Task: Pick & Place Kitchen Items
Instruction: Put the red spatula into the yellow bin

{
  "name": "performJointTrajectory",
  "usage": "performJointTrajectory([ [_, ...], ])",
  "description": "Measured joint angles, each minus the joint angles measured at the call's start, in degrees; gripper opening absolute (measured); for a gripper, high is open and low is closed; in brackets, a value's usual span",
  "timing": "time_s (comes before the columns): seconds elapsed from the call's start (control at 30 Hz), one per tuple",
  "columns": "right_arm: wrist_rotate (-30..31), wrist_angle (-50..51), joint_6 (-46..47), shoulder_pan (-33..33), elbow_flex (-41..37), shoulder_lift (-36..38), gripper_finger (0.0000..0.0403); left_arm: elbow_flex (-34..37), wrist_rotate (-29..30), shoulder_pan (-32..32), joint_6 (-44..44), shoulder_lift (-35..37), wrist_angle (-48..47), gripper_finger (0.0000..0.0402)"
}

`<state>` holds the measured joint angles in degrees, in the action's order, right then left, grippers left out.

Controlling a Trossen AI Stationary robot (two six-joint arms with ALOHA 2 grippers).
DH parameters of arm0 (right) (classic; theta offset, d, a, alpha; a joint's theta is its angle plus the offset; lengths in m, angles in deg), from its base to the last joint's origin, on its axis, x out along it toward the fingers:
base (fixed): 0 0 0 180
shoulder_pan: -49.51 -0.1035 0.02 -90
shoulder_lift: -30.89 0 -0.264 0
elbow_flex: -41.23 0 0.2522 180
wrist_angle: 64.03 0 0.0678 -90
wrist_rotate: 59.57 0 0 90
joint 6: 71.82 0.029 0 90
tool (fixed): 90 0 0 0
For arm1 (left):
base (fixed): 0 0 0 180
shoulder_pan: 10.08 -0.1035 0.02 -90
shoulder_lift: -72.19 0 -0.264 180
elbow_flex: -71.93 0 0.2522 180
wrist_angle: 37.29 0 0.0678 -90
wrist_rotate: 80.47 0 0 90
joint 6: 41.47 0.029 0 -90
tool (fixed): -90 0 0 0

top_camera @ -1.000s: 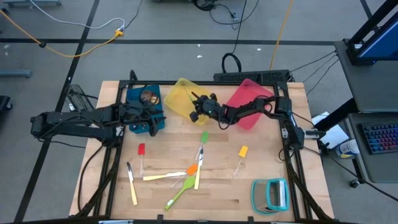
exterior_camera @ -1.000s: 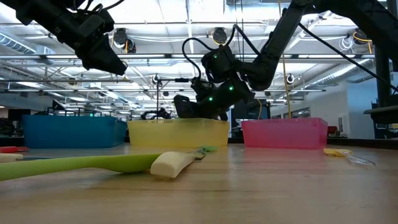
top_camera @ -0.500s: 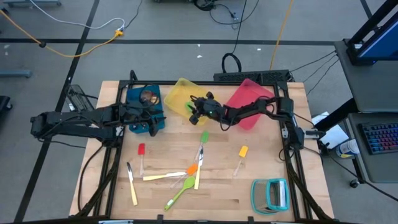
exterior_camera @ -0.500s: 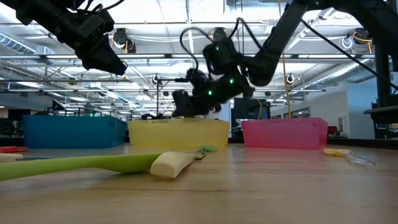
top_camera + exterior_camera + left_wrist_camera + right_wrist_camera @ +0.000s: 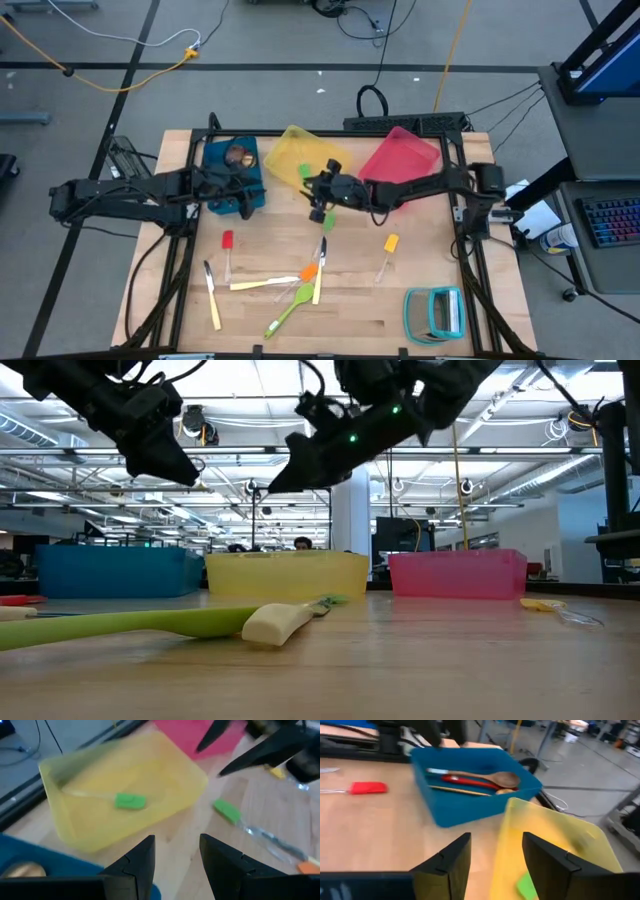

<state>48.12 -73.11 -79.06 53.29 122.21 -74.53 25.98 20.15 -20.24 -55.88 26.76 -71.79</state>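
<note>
Partly sorted. Blue plastic bin (image 5: 470, 795) holds wooden and red spoons; yellow plastic bin (image 5: 125, 795) holds one green spatula (image 5: 130, 801). Eight or so utensils (image 5: 300, 280) lie on the table. Right gripper (image 5: 320, 195) and left gripper (image 5: 235, 185): jaws apart, empty.

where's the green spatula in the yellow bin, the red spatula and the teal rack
green spatula (image 5: 130, 801), left wrist view, middle of its green head lying inside the yellow bin
red spatula (image 5: 228, 241), high view, its red head on the table
teal rack (image 5: 411, 312), high view, the left bar of its frame
</note>
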Motion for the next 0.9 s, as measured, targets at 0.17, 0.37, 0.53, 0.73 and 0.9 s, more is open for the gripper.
performJointTrajectory([
  [0.17,0.0,5.4,-2.7,-2.9,0.0,1.2,0.0188,0.0,0.0,3.4,-5.4,0.0,-5.3,0.0159],
  [0.37,0.0,12.0,-3.0,-4.2,0.0,1.1,0.0209,0.0,0.0,9.3,-15.9,0.0,-9.1,0.0159],
  [0.53,0.0,9.4,-7.6,-4.3,0.0,1.1,0.0211,0.0,0.0,15.0,-25.0,-0.6,-11.4,0.0159],
  [0.73,-0.1,1.7,-13.7,-3.0,0.0,1.1,0.0207,0.0,-1.1,22.3,-39.0,-4.9,-13.4,0.0159],
  [0.9,-6.5,-1.3,-17.0,-0.9,0.0,1.1,0.0208,0.0,-5.7,26.3,-51.1,-8.3,-15.3,0.0159],
])
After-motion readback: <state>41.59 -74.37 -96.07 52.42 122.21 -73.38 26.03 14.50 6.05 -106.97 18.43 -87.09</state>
